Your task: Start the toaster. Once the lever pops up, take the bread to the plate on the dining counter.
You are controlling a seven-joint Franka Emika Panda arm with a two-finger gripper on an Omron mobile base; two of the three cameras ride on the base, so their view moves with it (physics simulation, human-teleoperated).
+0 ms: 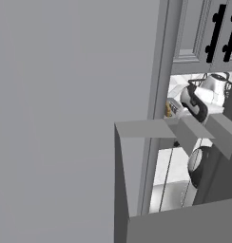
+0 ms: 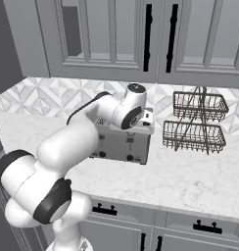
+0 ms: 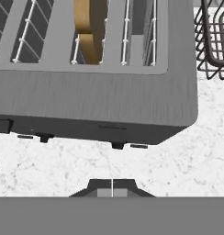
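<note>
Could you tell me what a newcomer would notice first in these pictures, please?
The white arm bends over a steel toaster on the marble counter. In the hand view, a tan slice of bread stands in one toaster slot, and the tool, its fingertips shut together, hangs over the counter just in front of the toaster. A two-tier wire basket stands to the toaster's right, under grey cabinets.
</note>
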